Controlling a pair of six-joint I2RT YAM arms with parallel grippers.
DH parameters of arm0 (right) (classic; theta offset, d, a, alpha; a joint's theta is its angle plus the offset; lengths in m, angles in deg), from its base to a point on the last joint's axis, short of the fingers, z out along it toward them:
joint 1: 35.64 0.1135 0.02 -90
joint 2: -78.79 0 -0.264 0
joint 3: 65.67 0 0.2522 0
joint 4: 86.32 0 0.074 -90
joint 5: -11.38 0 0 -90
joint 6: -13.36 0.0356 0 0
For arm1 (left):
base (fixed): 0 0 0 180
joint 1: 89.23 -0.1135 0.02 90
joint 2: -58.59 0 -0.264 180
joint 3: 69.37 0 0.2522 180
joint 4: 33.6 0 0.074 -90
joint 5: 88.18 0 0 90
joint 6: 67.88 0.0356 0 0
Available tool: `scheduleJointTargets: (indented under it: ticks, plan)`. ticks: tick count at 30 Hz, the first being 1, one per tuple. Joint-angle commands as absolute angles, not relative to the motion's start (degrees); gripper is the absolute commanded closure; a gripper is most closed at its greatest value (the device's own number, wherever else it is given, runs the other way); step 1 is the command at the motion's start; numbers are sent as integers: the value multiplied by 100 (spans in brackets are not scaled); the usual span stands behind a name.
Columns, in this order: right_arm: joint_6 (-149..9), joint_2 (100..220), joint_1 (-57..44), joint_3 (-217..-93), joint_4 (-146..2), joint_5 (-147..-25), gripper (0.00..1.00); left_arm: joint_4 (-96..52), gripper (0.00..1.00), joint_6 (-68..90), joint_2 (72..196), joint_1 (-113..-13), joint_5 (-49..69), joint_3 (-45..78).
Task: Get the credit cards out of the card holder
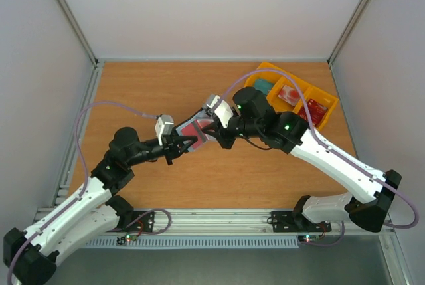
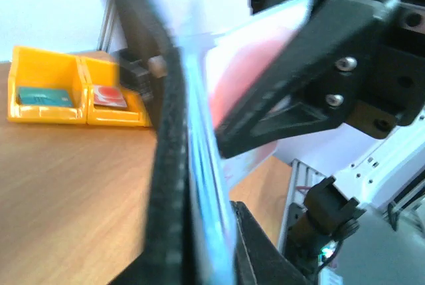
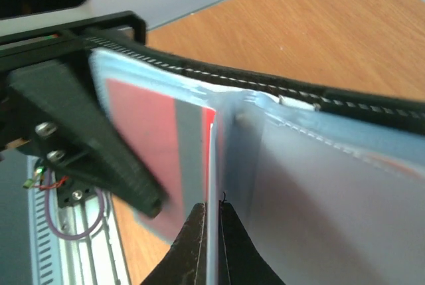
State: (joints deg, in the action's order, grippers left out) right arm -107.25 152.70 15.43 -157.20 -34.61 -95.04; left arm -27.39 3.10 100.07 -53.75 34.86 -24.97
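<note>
- Left gripper (image 1: 178, 143): clamped on the card holder (image 1: 194, 129), which hangs above the desk (image 1: 166, 89).
- One holder, probably light and floppy. It shows two credit cards (image 3: 149, 132), likely stiff and slick, best pinched at their free edges.
- Right gripper (image 3: 214, 232): closed on a thin layer at the fold.
- Yellow tray (image 1: 268, 68): three compartments, one card each.

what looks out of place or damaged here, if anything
Nothing stands out: the left tool and right tool hold the card holder open, two cards sit inside, other cards lie in the yellow tray.
</note>
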Motion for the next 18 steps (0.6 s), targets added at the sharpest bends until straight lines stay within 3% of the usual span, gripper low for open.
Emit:
scheduleJointTargets:
  ticks: [1,3,6,11,14,18]
  plan:
    - [-11101,14843,1450,-15688,-3329,-10039,99,-3172,92,248,9898,-5438,3801,-2582]
    - [-11131,14800,1356,-15709,-3182,-10281,99,-3188,100,301,9886,-5443,3886,-2583]
    - [-11194,14727,1171,-15664,-3022,-10320,96,-3164,100,330,9864,-5476,3965,-2588]
    - [-11027,14548,589,-15548,-2979,-10081,70,-2995,100,368,9854,-5494,3892,-2567]
    - [-11063,14396,419,-15673,-2891,-10131,62,-2616,100,367,9875,-5500,3430,-2514]
    - [-11124,14323,411,-16024,-2629,-10419,59,-2101,100,459,9945,-5504,2603,-2458]
